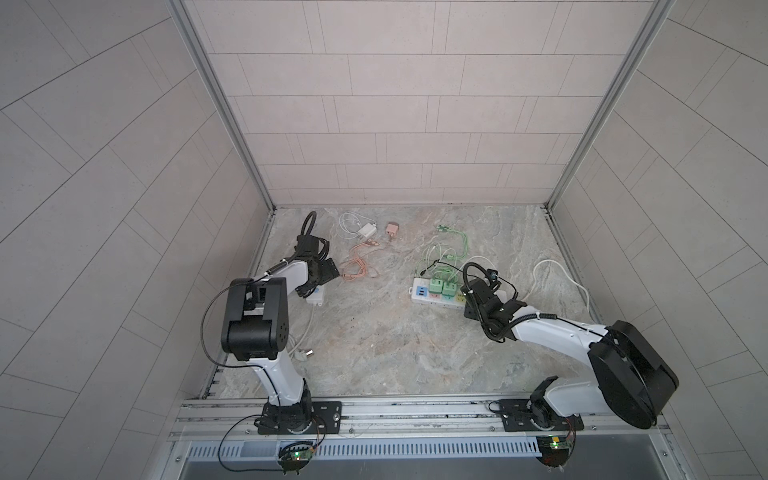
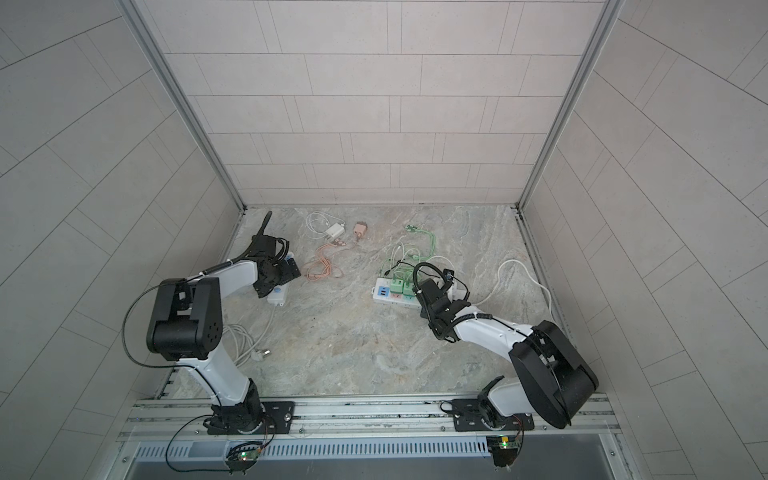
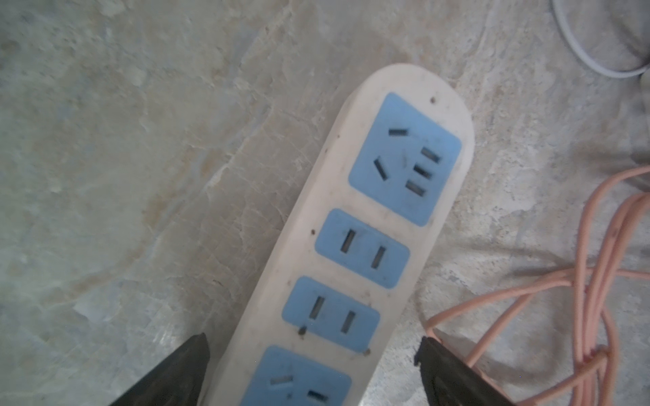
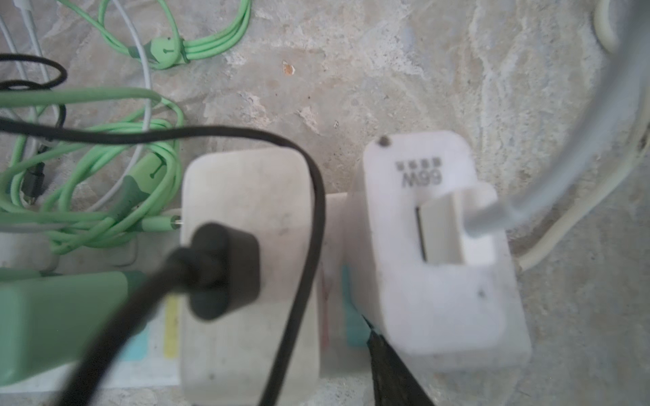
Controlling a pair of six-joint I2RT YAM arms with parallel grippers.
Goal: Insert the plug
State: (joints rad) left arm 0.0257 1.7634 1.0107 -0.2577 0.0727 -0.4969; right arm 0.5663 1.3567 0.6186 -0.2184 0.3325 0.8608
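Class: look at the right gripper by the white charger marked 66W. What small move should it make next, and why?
Probably lift the right gripper straight up, clear of the charger. The charger seems seated on the strip, and one finger sits close against its side; a sideways pull might tilt it.

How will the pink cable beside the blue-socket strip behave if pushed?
Probably floppy: the pink cable lies in loose, crossing loops, so a push would likely bunch it rather than slide it whole. Likely light, being thin. It could snag: one loop runs close to a finger of the left gripper.
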